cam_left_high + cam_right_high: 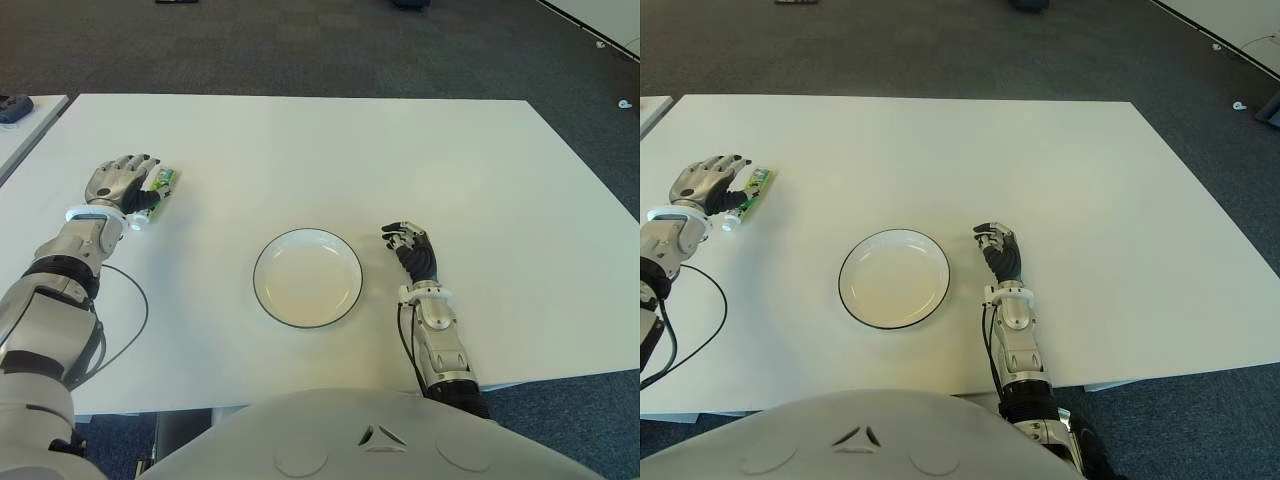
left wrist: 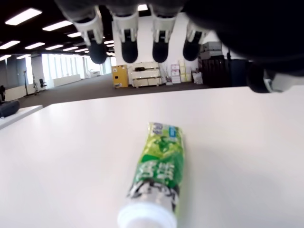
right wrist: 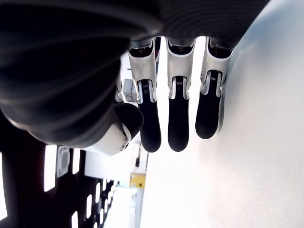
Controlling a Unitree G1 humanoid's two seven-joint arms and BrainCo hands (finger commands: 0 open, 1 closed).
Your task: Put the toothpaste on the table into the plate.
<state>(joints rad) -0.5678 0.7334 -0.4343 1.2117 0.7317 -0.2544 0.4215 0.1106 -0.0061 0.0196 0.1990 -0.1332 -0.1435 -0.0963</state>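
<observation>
A green toothpaste tube (image 1: 165, 183) with a white cap lies flat on the white table (image 1: 400, 150) at the far left. My left hand (image 1: 122, 180) hovers right beside and over it. In the left wrist view the fingers (image 2: 129, 45) are spread above the tube (image 2: 159, 166), which lies free on the table. The white plate (image 1: 307, 280) with a dark rim stands empty at the table's front middle. My right hand (image 1: 408, 243) shows just right of the plate, fingers (image 3: 178, 128) relaxed and holding nothing.
A black cable (image 1: 138, 305) loops over the table beside my left forearm. A second table (image 1: 30, 125) with a dark object (image 1: 15, 107) stands at the far left. Dark carpet lies beyond the table's far and right edges.
</observation>
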